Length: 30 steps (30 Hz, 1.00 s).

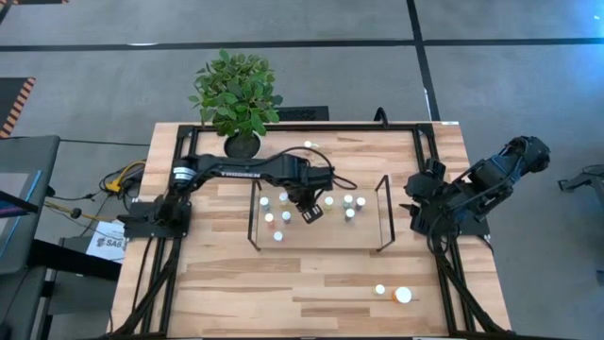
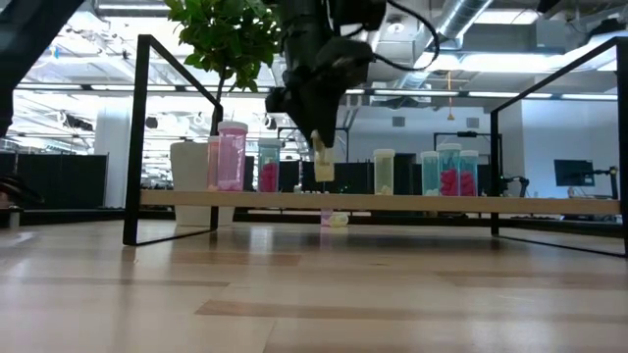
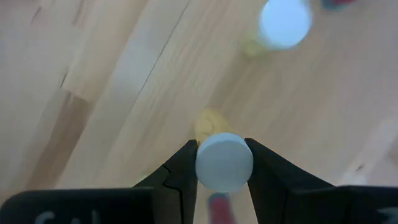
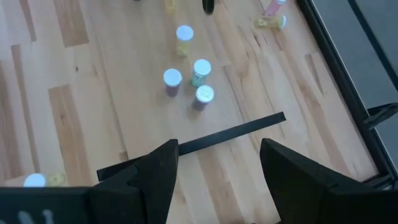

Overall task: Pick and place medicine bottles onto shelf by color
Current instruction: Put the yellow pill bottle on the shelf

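High view: the shelf (image 1: 316, 244), a light-wood platform w/ black wire frames at both short ends, sits mid-table. The left arm reaches over it; the left gripper (image 1: 310, 212) hangs above the shelf's middle. Small white-capped medicine bottles (image 1: 279, 217) stand on the shelf on both sides of the gripper: a group toward the left frame, another (image 1: 351, 204) toward the right frame. Off the shelf, near the table's front edge, lie a small bottle (image 1: 380, 290) and, just beside it, a wider white-orange bottle (image 1: 403, 295). Two more bottles are behind the shelf, well to the right of the plant pot (image 1: 242, 144). The right arm waits folded at the table's right edge, right gripper (image 1: 415, 212) just outside the shelf's right frame.

Low view: the left gripper (image 2: 322, 157) comes down from above, closed on a yellow bottle (image 2: 324, 171) whose base is at or just above the shelf (image 2: 392, 201) surface; can't tell if it touches. Pink bottles (image 2: 232, 155) stand to its left, teal ones (image 2: 449, 169) to its right.

Left wrist view: the fingers (image 3: 183, 171) pinch the yellow bottle (image 3: 224, 162) by its white cap, snug on both sides.

Right wrist view: the right gripper (image 4: 216, 171) is spread wide, holding nothing, pointing at the shelf's right wire frame.
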Each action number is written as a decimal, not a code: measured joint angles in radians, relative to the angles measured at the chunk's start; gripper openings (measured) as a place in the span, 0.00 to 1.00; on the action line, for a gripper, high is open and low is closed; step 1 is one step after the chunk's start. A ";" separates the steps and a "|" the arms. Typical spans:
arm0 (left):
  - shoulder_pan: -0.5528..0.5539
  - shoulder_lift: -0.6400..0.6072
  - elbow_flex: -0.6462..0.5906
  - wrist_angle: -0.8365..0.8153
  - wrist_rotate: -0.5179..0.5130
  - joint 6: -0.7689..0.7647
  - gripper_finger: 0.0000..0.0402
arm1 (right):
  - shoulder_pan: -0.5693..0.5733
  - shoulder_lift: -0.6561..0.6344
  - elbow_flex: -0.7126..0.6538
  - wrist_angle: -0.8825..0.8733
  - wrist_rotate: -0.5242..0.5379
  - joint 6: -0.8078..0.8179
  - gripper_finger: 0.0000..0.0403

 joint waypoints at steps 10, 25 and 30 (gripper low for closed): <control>0.000 0.020 -0.001 -0.062 -0.009 0.067 0.24 | 0.000 0.000 0.000 0.000 0.001 0.000 0.62; 0.000 0.020 -0.001 -0.067 -0.011 0.154 0.24 | 0.000 0.000 0.000 0.000 0.003 0.004 0.62; 0.000 0.020 -0.001 -0.066 -0.002 0.239 0.24 | 0.000 0.000 0.000 0.000 0.003 0.004 0.62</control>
